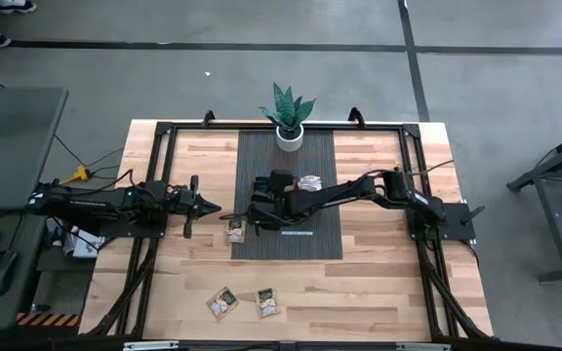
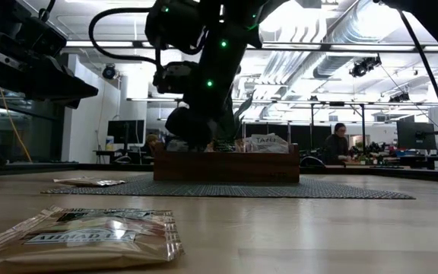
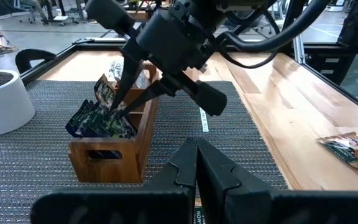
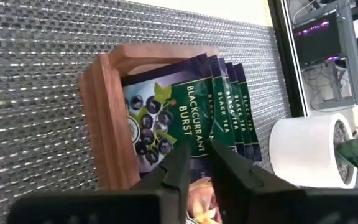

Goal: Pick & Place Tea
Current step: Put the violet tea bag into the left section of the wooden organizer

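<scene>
The right tool (image 4: 194,163) reached into the wooden tray (image 4: 99,124), slightly parted around a dark green tea packet (image 4: 166,121). The left tool (image 1: 201,204) hovered closed and empty near the desk's (image 1: 379,283) left edge.

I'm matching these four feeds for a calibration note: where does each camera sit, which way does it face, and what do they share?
High: overhead, looking straight down at the table; both arms show.
Low: at table-top height, looking level across a near tea packet to the wooden tray; an arm descends.
Left wrist: behind the left gripper, facing the tray and right gripper.
Right wrist: above the tray's dark green packets.
Shared: the tray appears in every view.
</scene>
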{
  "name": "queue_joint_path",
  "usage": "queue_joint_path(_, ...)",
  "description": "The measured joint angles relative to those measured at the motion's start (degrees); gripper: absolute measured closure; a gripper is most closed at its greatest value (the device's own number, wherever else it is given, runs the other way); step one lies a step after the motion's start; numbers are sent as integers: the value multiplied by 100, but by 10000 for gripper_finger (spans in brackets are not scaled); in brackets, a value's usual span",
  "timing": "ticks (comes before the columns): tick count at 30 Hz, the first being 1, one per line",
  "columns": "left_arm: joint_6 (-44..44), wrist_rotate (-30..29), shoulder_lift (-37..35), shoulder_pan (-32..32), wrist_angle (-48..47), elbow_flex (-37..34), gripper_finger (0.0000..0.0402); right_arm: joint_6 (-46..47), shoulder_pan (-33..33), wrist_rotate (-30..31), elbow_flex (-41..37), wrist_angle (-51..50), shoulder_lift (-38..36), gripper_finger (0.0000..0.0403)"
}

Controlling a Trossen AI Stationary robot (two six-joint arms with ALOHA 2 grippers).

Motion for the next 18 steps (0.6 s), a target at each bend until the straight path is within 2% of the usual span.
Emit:
queue_joint_path(9, 0, 0, 2, -1, 0, 2, 401, -78, 2, -20, 0, -4, 0, 284)
queue_joint_path(18, 0, 0, 2, 0, 0, 2, 401, -321, 34, -2, 5, 0, 0, 262)
